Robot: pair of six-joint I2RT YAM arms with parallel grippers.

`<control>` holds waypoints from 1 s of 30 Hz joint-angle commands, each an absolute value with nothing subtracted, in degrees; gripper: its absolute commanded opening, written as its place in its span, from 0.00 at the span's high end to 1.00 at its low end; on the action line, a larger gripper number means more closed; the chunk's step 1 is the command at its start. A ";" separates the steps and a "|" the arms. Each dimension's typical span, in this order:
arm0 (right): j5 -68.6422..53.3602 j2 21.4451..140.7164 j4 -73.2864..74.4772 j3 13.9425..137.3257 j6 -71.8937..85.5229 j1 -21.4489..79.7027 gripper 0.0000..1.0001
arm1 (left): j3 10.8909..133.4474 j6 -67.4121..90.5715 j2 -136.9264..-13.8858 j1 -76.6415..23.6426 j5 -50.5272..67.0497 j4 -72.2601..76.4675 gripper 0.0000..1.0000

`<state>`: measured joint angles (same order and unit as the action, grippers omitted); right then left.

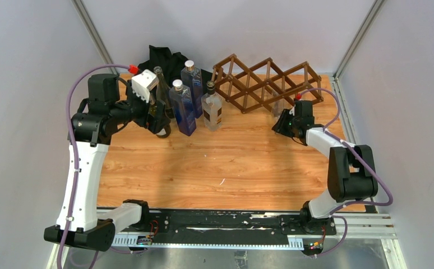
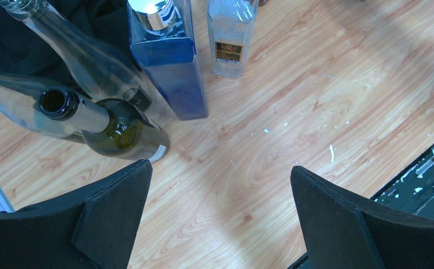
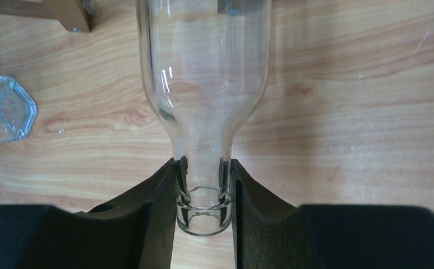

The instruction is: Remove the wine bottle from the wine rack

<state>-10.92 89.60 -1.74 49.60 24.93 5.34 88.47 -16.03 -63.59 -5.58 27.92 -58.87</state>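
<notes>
Grip's on: the right claw (image 3: pixel 203 193) is clamped on the neck of the clear glass wine bottle (image 3: pixel 203 73), just behind the lip, a pad on each side. The bottle's body reaches into the near side of the dark brown wooden lattice wine rack (image 1: pixel 262 83), a little right of its middle, mouth pointing out. Best play, I'd say: draw straight back along the bottle's line, level and slow, so the smooth glass neither slips nor snags the sticks. The left claw (image 2: pixel 220 218), well left of the rack, hangs wide apart, holding nothing.
</notes>
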 commanded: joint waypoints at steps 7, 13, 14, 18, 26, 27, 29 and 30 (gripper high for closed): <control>-8.61 76.79 -0.59 41.59 24.58 7.53 1.00 | 87.11 -15.95 -63.54 -5.27 33.55 -58.72 0.00; -7.32 66.31 2.94 36.86 26.38 9.85 1.00 | 86.60 -17.34 -63.46 -5.27 34.79 -58.71 0.01; -7.25 64.88 3.99 36.35 26.70 10.03 1.00 | 86.62 -17.66 -63.40 -5.27 34.92 -58.71 0.01; -7.82 58.51 6.64 33.66 28.56 10.67 1.00 | 86.13 -18.66 -63.01 -5.27 35.60 -58.71 0.03; -7.59 48.97 15.19 31.42 31.04 11.20 1.00 | 84.75 -20.32 -62.16 -5.30 36.48 -58.71 0.02; -7.57 48.21 16.18 31.50 31.42 11.18 1.00 | 84.78 -20.39 -62.14 -5.28 36.52 -58.71 0.02; -7.78 46.56 17.64 31.35 32.21 11.19 1.00 | 84.69 -20.53 -62.14 -5.28 36.43 -58.71 0.02; -7.74 45.62 18.15 31.11 32.56 11.23 1.00 | 84.70 -20.63 -62.07 -5.27 36.56 -58.73 0.02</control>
<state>-7.49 48.90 14.92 31.51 30.35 10.24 85.12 -19.51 -63.18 -5.58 35.44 -58.89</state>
